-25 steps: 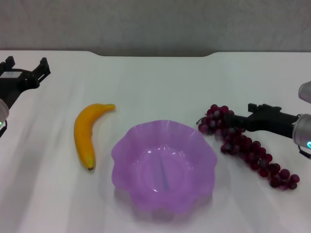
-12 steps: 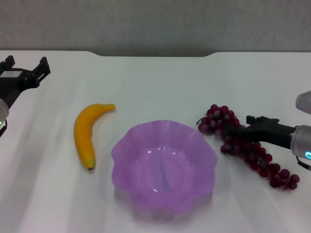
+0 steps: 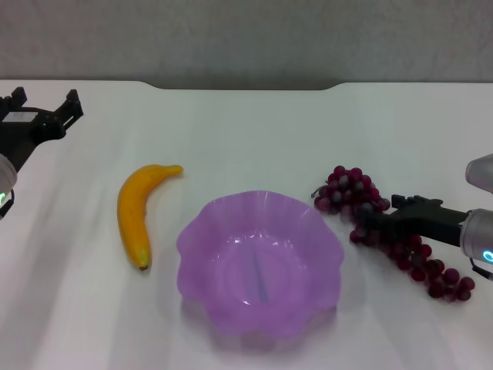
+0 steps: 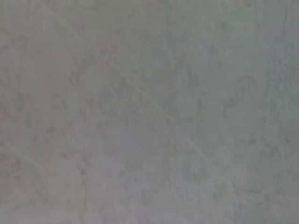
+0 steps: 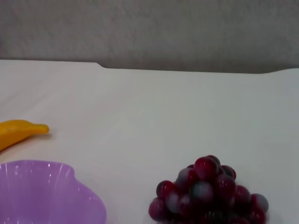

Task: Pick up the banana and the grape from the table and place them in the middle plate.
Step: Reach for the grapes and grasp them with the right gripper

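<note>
Right gripper (image 3: 375, 223) over grape (image 3: 348, 190) — left gripper (image 3: 46, 108) parked.

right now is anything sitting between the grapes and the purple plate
Nothing visible does. The grape lies on the table on the robot's right of the middle plate, with only bare tabletop between them. The right gripper is over the bunch.

My right gripper (image 3: 375, 223) reaching in low from my right side, black fingers stretched level and pointing toward my left, tips too dark to read, my left gripper (image 3: 45, 104) parked far off at my left, its prongs spread apart
</note>
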`<state>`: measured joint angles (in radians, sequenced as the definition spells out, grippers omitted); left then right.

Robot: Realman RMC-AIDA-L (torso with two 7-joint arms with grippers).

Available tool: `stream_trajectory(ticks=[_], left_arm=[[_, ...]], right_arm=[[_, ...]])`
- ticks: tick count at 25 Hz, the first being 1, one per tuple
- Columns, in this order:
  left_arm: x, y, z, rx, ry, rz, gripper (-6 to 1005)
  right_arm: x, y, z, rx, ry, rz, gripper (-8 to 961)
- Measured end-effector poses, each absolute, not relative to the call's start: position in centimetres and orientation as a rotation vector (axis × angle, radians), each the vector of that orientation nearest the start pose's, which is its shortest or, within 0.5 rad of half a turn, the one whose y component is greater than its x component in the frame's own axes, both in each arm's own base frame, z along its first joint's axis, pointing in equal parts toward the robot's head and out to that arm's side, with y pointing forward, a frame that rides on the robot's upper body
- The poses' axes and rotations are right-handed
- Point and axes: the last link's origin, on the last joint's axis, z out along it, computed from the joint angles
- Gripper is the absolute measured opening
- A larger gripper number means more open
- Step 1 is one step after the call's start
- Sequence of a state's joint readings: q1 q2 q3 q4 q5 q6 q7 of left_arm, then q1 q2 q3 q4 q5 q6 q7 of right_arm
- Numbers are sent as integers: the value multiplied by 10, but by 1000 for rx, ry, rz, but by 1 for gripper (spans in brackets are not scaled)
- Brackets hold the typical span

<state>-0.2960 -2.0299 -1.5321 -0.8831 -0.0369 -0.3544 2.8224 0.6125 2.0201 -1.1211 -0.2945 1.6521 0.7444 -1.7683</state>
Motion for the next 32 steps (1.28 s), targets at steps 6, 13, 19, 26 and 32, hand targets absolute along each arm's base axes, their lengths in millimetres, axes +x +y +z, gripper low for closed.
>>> stream_trajectory(ticks=[6,13,19,26,32], left_arm=[[-281,398,40,-1642,-662,-581,893],[-277,398,38,-1649,-656,-590,893],[-276,398,38,-1651,-654,-589,893],[-276,398,38,-1651,-654,-590,893],[-276,398,38,-1651,-654,-590,893]], right_arm=[[319,384,-42,-2223,1002,349,864],[324,379,-46,-2224,1037,336,857],[327,375,-50,-2227,1053,328,851],[329,374,-50,-2218,1059,319,844],[332,371,-52,-2219,1069,303,839]])
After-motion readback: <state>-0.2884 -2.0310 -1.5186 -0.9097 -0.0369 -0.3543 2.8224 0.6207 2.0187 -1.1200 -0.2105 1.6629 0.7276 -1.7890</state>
